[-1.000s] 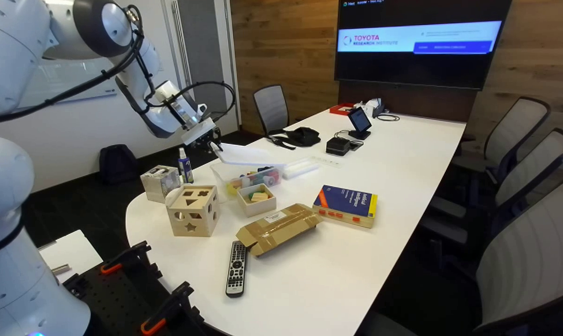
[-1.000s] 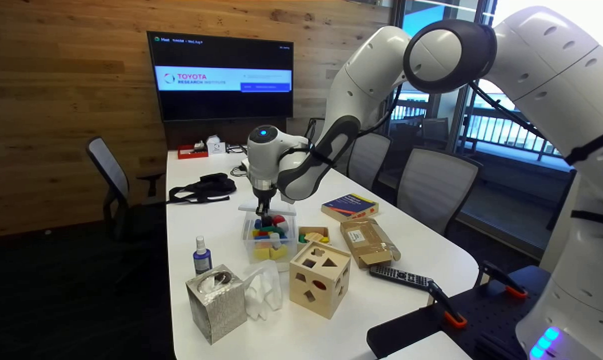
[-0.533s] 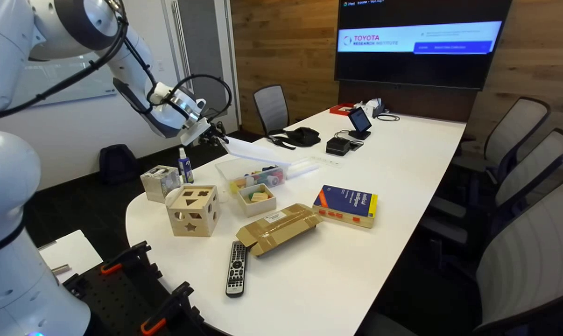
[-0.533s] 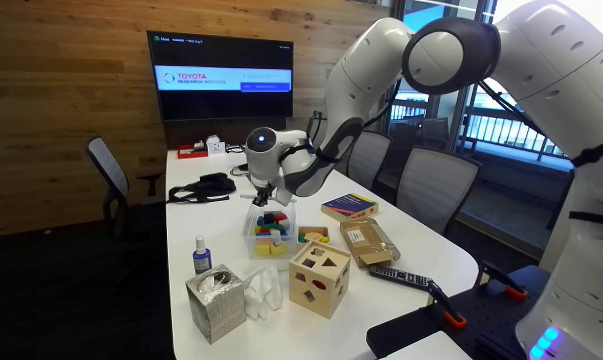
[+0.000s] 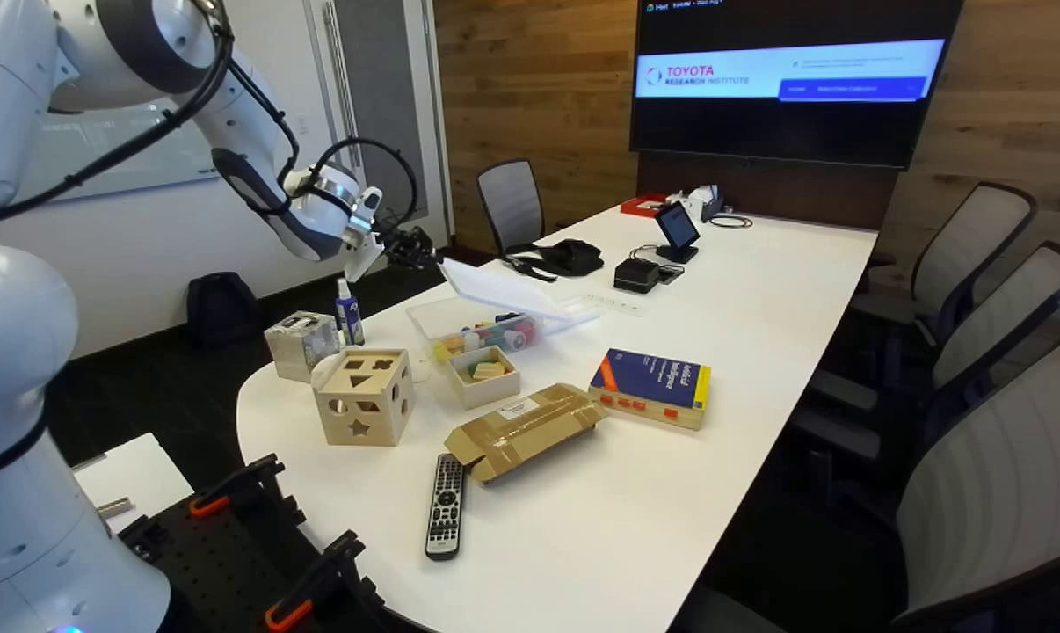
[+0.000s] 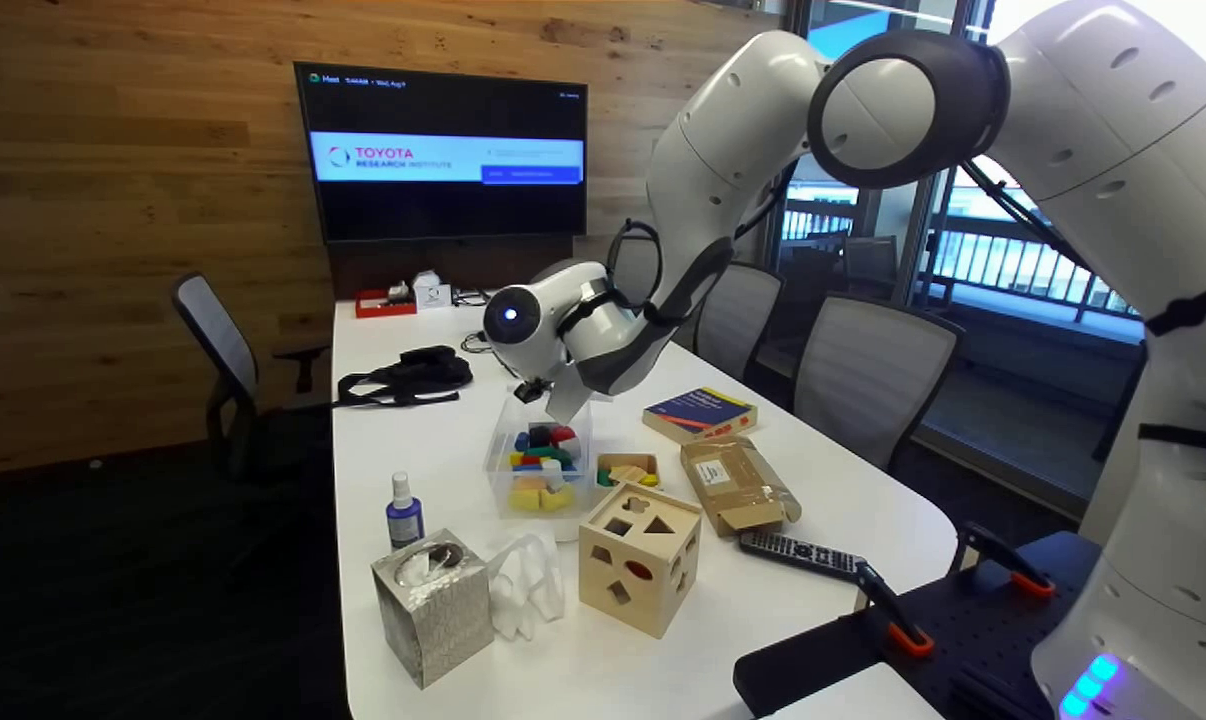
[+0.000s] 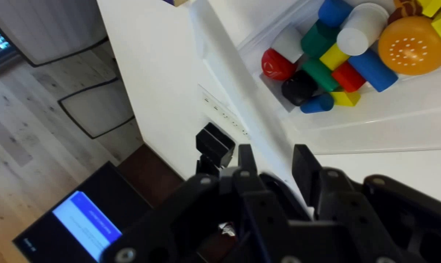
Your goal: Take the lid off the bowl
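Evidently pinching one edge of the lid (image 7: pixel 240 91), with the sole claw (image 7: pixel 273 157) nearest in the wrist view and jaws astride it. From there, toward 11 o'clock, the lid's long axis as seen, along an 11-to-5 line. In an exterior view, the lid (image 5: pixel 505 288) at 4 o'clock from the claw, tilted, high at the grip, low end pointing to 4, above or beyond the far rim of the bowl (image 5: pixel 426 321). Past it, between 1 and 2 o'clock in the wrist view, the bowl's open mouth, coloured blocks (image 7: pixel 321 75) inside. Cannot tell contact from clearance between low end and rim. Probably best next to draw that end clear before lowering to the bench (image 7: pixel 158 80). Farther off, between 9 and 10 o'clock, a black box (image 7: pixel 214 144); farthest, at 8, a lit screen (image 7: pixel 81 219).
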{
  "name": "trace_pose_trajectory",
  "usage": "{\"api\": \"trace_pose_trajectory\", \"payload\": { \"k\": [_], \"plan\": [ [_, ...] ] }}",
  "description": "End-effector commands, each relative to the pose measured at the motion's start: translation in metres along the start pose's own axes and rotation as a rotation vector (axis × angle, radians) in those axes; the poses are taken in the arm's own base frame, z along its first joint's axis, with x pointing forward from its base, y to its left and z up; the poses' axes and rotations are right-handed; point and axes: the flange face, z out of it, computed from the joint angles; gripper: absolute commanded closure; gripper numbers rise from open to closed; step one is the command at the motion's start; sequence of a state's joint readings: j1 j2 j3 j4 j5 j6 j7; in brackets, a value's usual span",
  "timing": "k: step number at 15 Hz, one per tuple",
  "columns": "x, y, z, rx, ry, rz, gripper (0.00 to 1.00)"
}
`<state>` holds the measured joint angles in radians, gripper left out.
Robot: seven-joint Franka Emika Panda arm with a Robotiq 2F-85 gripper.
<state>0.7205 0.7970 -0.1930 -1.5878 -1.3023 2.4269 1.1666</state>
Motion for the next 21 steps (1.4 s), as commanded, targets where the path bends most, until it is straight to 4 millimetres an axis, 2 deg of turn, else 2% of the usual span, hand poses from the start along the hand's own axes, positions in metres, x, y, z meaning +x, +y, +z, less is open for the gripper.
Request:
{"api": "trace_pose_trajectory", "payload": {
  "k": [1, 7, 11, 12, 14, 18, 21],
  "plan": [
    [-0.001, 0.013, -0.003, -0.108, -0.010, 0.091, 0.91],
    [-0.015, 0.032, 0.019, -0.218, -0.104, 0.205, 0.91],
    [-0.020, 0.056, 0.038, -0.151, -0.181, 0.247, 0.91],
    [-0.021, 0.063, 0.042, -0.128, -0.200, 0.267, 0.41],
    [-0.021, 0.080, 0.048, -0.073, -0.232, 0.307, 0.33],
    [-0.014, 0.118, 0.053, 0.063, -0.277, 0.374, 0.03],
    [-0.007, 0.145, 0.051, 0.195, -0.297, 0.395, 0.00]
  ]
}}
